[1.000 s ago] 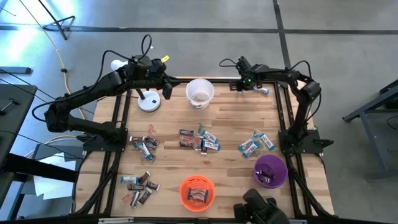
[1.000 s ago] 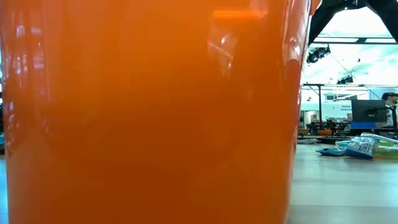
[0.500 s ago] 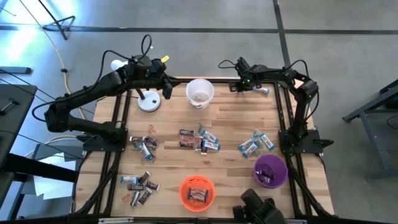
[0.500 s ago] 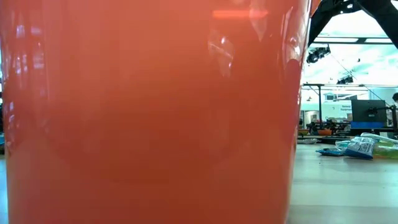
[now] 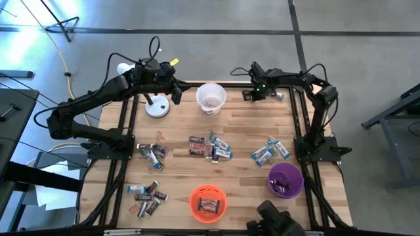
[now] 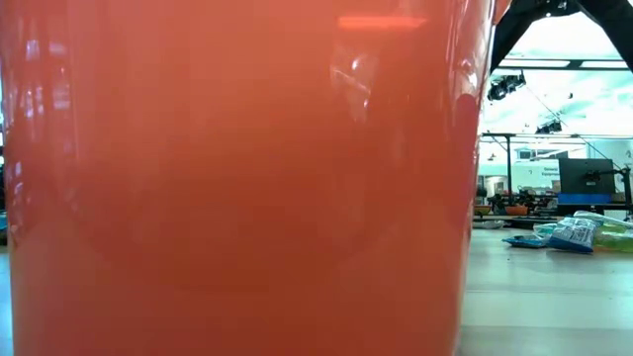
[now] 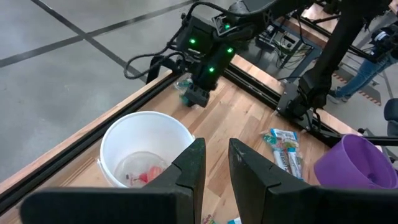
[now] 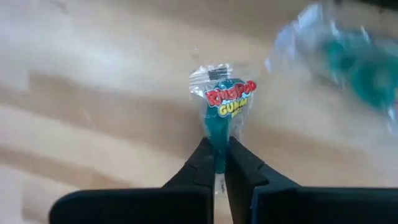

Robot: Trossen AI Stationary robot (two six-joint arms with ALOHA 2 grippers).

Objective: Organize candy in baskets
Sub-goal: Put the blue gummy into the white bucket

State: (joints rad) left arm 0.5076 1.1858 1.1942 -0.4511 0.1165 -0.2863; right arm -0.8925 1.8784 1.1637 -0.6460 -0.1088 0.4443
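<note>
The right gripper (image 8: 216,163) is at the far edge of the table (image 5: 243,131), to the right of the white basket (image 5: 210,97). Its two dark fingers (image 8: 199,163) are pinched tight on a small blue candy in a clear wrapper (image 8: 222,112). The wrapper has red and yellow letters on it. The candy sticks out past the fingertips, over the wood. Another blue candy (image 8: 354,68) lies near it on the table, but it looks blurry.

The left gripper (image 7: 213,163) is at the far left of the table, near the white basket and a white lamp (image 5: 157,106). Its jaws are only a little bit apart, with a thin gap between them. They hold nothing.

The white basket has a red-pink candy (image 7: 151,176) at its bottom. The orange basket (image 5: 208,202) sits at the near edge of the table with some candy inside. The purple basket (image 5: 285,179) sits to its right.

More candy lies loose on the table. There is a pile in the middle (image 5: 210,148), a blue-silver pile on the right (image 5: 270,151), and two dark piles on the left (image 5: 151,153) (image 5: 147,196).
</note>
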